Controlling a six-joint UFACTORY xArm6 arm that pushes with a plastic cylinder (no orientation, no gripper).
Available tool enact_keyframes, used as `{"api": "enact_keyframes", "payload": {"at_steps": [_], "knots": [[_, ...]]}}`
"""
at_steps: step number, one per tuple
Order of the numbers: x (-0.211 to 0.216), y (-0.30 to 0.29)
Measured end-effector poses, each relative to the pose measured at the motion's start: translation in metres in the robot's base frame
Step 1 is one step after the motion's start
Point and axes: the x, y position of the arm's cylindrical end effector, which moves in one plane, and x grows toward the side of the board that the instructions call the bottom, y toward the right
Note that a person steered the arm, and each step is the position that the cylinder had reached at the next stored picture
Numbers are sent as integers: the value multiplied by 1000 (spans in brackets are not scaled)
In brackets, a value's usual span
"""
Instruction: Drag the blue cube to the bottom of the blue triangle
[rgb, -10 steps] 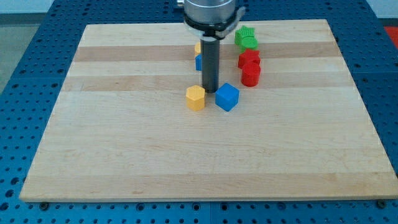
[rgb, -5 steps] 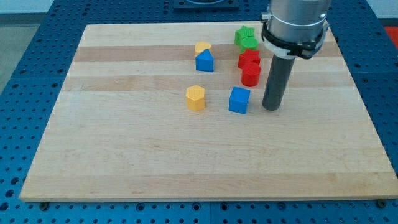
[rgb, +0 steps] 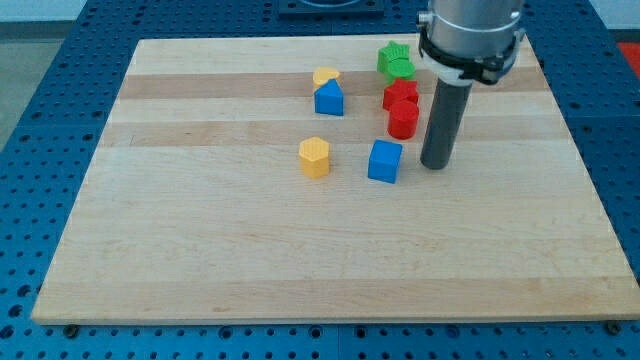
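The blue cube (rgb: 385, 161) lies on the wooden board (rgb: 200, 240), a little right of centre. The blue triangle (rgb: 329, 98) sits up and to the left of it, with a small yellow block (rgb: 325, 76) touching its top side. My tip (rgb: 434, 164) rests on the board just right of the blue cube, a small gap between them. The rod rises from there to the arm at the view's top.
A yellow hexagonal block (rgb: 314, 157) lies left of the blue cube. Two red blocks (rgb: 402, 108) stand close together above the cube, left of the rod. A green block (rgb: 395, 61) sits above them near the board's top edge.
My tip swung from between the yellow block and blue cube round to the cube's right side. The cube shifted slightly right early on. In the last half second the tip edged slightly toward the board's top edge.
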Motion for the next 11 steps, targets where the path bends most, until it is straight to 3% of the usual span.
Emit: {"api": "enact_keyframes", "payload": {"at_steps": [4, 11], "knots": [[-2, -101], [-42, -137]]}}
